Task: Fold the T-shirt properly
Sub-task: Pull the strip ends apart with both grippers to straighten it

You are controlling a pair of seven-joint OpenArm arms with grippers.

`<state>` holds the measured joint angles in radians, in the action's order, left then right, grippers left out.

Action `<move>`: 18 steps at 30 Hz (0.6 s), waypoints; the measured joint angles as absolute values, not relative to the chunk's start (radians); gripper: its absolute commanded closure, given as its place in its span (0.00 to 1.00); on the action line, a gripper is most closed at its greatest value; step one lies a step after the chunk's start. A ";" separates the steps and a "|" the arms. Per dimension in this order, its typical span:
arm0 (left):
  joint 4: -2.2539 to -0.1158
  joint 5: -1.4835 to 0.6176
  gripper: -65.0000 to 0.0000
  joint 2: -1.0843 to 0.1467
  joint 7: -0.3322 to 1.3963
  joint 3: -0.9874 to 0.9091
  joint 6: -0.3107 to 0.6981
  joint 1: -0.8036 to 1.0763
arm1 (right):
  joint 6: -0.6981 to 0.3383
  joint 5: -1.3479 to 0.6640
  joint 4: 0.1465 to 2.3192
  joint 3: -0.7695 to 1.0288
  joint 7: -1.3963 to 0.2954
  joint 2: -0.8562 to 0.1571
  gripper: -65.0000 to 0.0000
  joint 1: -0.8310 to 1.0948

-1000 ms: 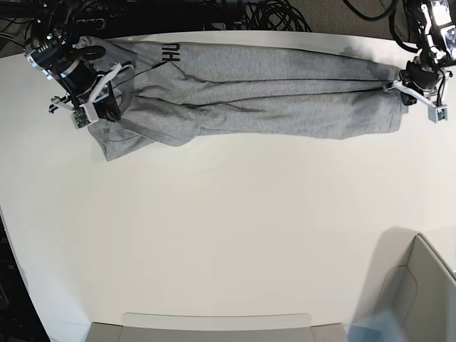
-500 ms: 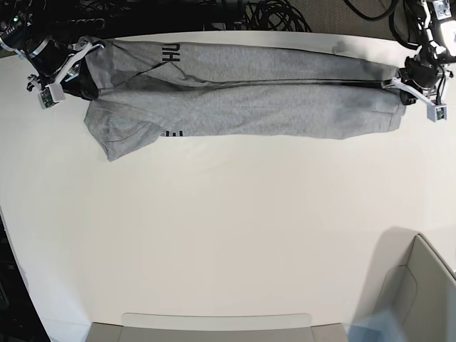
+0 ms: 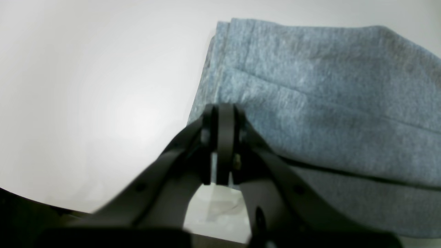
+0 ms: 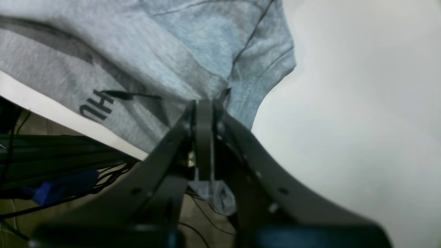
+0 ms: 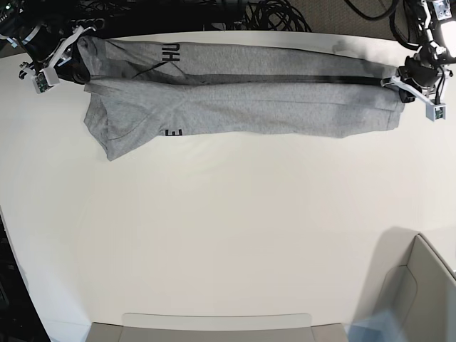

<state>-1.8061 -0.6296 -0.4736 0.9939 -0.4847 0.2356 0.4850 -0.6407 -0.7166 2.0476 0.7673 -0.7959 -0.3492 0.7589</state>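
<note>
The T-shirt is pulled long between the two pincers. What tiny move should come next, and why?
Probably lower both ends to the table. The T-shirt is stretched long and folded lengthwise along the far edge of the table. The left pincer and right pincer are each shut on an end. Setting it flat would likely keep the fold neat before letting go.

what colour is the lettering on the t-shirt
Black block lettering on the heather-grey T-shirt; it shows best in the base view.
</note>
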 measured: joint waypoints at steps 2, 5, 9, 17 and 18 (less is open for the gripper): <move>-1.806 -0.630 1.00 -0.473 0.995 -0.485 0.236 0.486 | -0.641 -0.715 2.048 0.769 -0.796 -0.353 1.00 0.773; -1.806 -0.630 1.00 -0.474 0.994 -0.485 0.233 0.485 | -0.641 -0.716 2.048 0.769 -0.796 -0.354 1.00 0.797; -1.806 -0.633 1.00 -0.474 0.994 -0.490 0.236 0.506 | -0.641 -0.718 2.049 0.769 -0.795 -0.354 1.00 0.822; -1.750 -0.636 1.00 -0.475 0.994 -0.536 0.236 0.513 | -0.641 -0.717 2.049 0.764 -0.793 -0.354 1.00 0.865; -1.739 -0.636 1.00 -0.474 0.995 -0.535 0.236 0.513 | -0.641 -0.715 2.049 0.762 -0.793 -0.354 1.00 0.865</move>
<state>-1.7386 -0.6361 -0.4736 0.9951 -0.5346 0.2359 0.5133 -0.6411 -0.7155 2.0487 0.7616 -0.7933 -0.3542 0.8654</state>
